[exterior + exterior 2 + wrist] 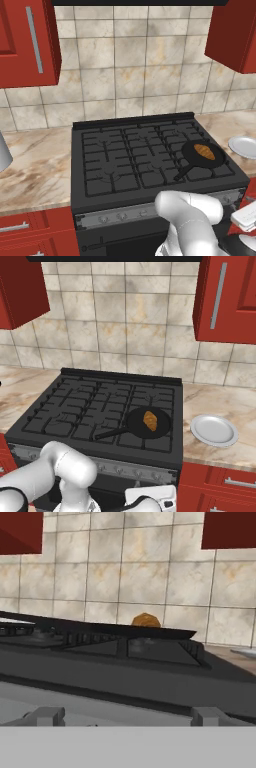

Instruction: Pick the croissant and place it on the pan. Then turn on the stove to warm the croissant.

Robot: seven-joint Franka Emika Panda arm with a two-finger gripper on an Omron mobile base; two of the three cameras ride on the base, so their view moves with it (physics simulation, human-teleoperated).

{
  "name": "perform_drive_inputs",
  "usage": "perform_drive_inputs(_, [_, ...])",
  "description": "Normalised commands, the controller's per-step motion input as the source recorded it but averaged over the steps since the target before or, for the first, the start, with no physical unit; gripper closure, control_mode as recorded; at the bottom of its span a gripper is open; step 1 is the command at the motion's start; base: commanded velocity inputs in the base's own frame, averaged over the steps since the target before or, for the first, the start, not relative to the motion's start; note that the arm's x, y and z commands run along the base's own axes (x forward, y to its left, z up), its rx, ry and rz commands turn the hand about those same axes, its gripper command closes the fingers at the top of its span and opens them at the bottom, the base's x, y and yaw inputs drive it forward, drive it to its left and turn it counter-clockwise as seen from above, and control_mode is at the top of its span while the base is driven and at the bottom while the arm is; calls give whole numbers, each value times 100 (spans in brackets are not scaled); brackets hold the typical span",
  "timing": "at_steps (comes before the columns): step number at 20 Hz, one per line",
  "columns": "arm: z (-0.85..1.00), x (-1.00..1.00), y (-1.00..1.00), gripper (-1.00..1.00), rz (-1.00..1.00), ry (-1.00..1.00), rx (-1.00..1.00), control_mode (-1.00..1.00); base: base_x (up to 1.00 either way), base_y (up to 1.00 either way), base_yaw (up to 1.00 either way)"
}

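The croissant (204, 151) (150, 421) lies inside the black pan (189, 148) (134, 424) on the front right burner of the stove (125, 155) (90, 406). The pan's handle points left across the stove. My arm hangs low in front of the stove, and my white hand sits by the right end of the silver knob strip (112, 217) (131, 470). In the hand view my gripper (127, 718) is open and holds nothing. It looks up over the stove's front edge (125, 677), with the top of the croissant (145, 620) showing beyond it.
A white plate (245, 146) (214, 430) rests on the marble counter right of the stove. A grey object (2, 152) stands at the left counter edge. Red cabinets hang above on both sides, and red drawers flank the stove below.
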Motion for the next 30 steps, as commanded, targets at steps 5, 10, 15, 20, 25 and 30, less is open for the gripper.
perform_drive_inputs(5, [0, 0, -1, -100, -6, 3, 9, -100, 0, 0, 0])
perform_drive_inputs(10, [0, 0, 0, -100, -5, 5, 10, -100, 0, 0, 0])
perform_drive_inputs(15, [0, 0, 0, -100, -2, 2, 10, -100, 0, 0, 0])
perform_drive_inputs(20, [-2, 0, 0, -100, 0, 0, 5, -100, 0, 0, 0])
perform_drive_inputs(25, [-17, 0, 0, -100, 0, -3, 1, -100, 0, 0, 0])
perform_drive_inputs(30, [-13, 1, 0, -100, 0, -6, 0, -100, 0, 0, 0])
